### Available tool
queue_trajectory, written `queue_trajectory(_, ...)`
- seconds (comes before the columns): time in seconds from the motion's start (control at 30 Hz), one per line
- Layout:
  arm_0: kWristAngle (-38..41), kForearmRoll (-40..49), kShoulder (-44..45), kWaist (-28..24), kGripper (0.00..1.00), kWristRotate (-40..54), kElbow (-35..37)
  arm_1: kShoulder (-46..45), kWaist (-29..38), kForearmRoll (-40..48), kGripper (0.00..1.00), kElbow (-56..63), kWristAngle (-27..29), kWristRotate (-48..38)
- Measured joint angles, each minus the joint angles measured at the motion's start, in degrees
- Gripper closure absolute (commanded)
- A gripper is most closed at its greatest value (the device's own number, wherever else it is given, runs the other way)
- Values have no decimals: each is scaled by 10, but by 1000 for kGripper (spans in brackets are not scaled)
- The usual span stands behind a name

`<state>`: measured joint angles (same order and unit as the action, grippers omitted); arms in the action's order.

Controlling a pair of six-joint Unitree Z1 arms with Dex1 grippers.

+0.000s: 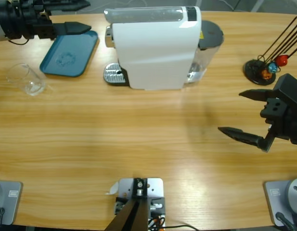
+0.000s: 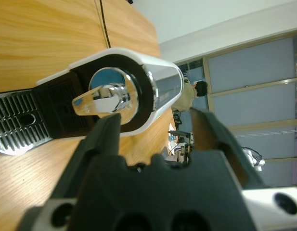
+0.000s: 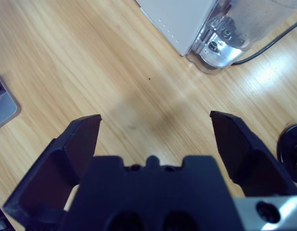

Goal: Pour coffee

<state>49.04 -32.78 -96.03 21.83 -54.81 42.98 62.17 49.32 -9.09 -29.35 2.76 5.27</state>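
Step in hand: I judge the pour has not begun; the small clear drinking glass [image 1: 27, 80] lies on the desk [image 1: 138, 144] at the far left, apart from the spout, and must be fetched first.
Coffee: I see no amber liquid in any view; the glass looks empty.
Left gripper [image 1: 73, 28]: over the teal plastic tray [image 1: 66, 57], jaws spread open and holding nothing. Its wrist view looks along the big white boxy coffee machine [image 2: 124, 91] at the chrome spout [image 2: 102, 101].
Right gripper [image 3: 155, 139]: jaws spread wide over bare wood, empty, near the machine's clear water tank [image 3: 244, 29].
How to do it well: I would lower the left gripper onto the glass, grip its wall gently, and stand it on the chrome drip grille [image 1: 114, 74] under the spout.
In the way: the tray lies just beside the glass; the black wire stand with coloured beads [image 1: 264, 67] is near my right gripper.
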Motion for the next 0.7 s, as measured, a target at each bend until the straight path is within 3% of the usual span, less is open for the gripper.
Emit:
queue_trajectory(0.2, 0, 0, -13, 14, 166, -11, 25, 0, 0, 0, 23, 0, 0, 0)
queue_trajectory(0.27, 0, 0, -19, 24, 254, -12, 34, 0, 0, 0, 23, 0, 0, 0)
queue_trajectory(0.37, 0, 0, -25, 32, 307, -12, 40, 0, 0, 0, 23, 0, 0, 0)
queue_trajectory(0.47, 0, 0, -28, 35, 567, -13, 43, 0, 0, 0, 23, 0, 0, 0)
queue_trajectory(0.57, 0, 0, -31, 35, 929, -14, 50, 0, 0, 0, 27, 0, 0, 0)
queue_trajectory(0.7, 0, 0, -36, 35, 948, -14, 60, 1, 0, 0, 27, 0, 0, 0)
